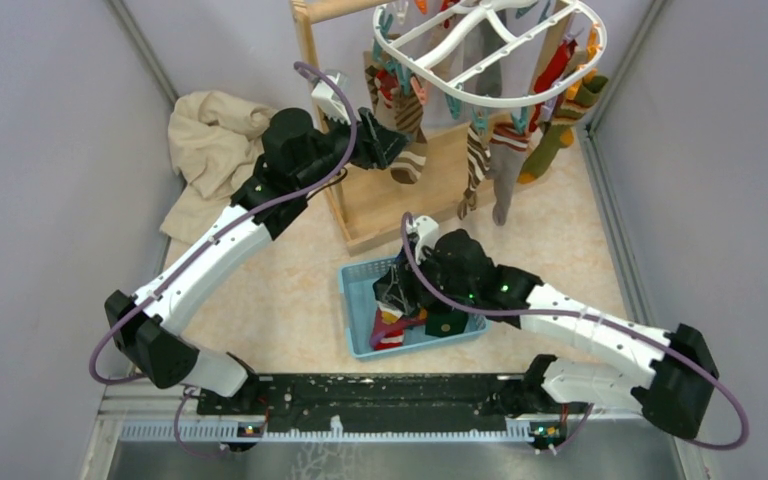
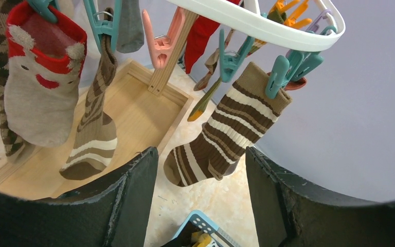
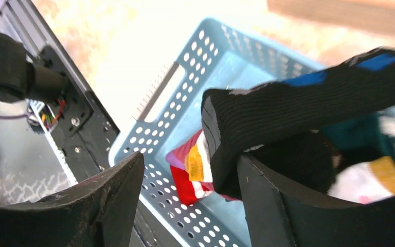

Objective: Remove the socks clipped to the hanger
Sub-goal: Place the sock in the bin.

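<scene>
Right gripper gapes over perforated basket; left gripper gapes near ribbed striped sock.

Right beneath my right jaws sits a light blue perforated plastic basket, its holed wall and slotted rim just below them and to their left. The same basket's corner peeks up from under the gap of my left jaws. Ahead of and below my left jaws lies the shallow tray base of a light wooden stand, its slim upright post rising beyond them. Well behind my left jaws, off by the wall, a large crumpled beige cloth is heaped. A pale speckled cream tabletop spreads under both. A plain grey wall stands past my left jaws, on their right.
</scene>
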Available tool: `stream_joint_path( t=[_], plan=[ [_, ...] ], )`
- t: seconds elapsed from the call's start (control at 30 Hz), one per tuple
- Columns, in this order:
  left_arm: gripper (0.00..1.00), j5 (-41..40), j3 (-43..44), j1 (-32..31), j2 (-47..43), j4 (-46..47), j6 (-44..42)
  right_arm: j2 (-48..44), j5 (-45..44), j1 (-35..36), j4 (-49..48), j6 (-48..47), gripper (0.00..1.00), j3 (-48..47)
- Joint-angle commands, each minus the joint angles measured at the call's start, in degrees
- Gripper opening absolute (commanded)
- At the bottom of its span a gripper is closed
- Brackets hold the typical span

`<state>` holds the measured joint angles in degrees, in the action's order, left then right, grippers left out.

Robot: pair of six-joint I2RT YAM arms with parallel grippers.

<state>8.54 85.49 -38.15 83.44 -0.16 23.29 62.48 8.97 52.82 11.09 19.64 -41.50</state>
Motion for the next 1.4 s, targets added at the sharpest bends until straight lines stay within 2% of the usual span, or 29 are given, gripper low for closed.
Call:
stream_joint_path(
  t=[0.0,0.13,0.23,0.33,0.4,0.63,0.8,1.0,1.23,1.3,1.37],
  plan=[
    [0.69,-0.4,0.5,-0.2,-1.2,-1.3,-1.0,-4.4,-5.3,0.4,10.9,-2.1,0.68,-7.9],
    [0.69,-0.4,0.6,-0.1,-1.3,-1.5,-1.3,-5.7,-9.4,0.4,15.9,-2.7,0.67,-10.6],
    [0.69,-0.4,0.6,-0.2,-1.3,-1.5,-1.2,-5.1,-12.6,0.4,15.3,-2.7,0.56,-11.0],
    [0.69,-0.4,1.0,-0.1,-1.1,-1.8,-1.3,-2.7,-15.3,0.4,13.8,-2.6,0.4,-11.7],
    [0.69,-0.5,1.0,-0.1,-1.2,-2.0,-1.3,-1.2,-17.7,0.4,11.2,-2.8,0.36,-11.6],
    [0.7,-0.9,-0.2,-0.1,-1.9,-2.0,-1.2,8.8,-18.4,-0.5,4.7,-2.8,0.35,-12.3],
    [0.71,-1.7,-0.8,-0.2,-2.7,-2.2,-1.8,13.1,-15.3,-0.4,1.0,-1.3,0.29,-6.4],
    [0.71,-1.8,-1.4,-0.1,-2.7,-2.0,-2.0,10.6,-11.8,1.4,-2.2,1.4,0.23,3.1],
    [0.71,-1.8,-1.3,-0.1,-2.1,-1.8,-2.1,5.5,-10.4,3.0,-0.5,3.9,0.21,9.7],
    [0.71,-1.9,-1.3,-0.1,-2.0,-1.8,-2.1,2.7,-11.7,3.0,1.4,4.0,0.22,9.6],
    [0.72,-1.9,-1.2,-0.1,-1.9,-1.8,-2.1,-0.7,-13.9,3.0,4.4,3.8,0.27,7.8]
  ],
)
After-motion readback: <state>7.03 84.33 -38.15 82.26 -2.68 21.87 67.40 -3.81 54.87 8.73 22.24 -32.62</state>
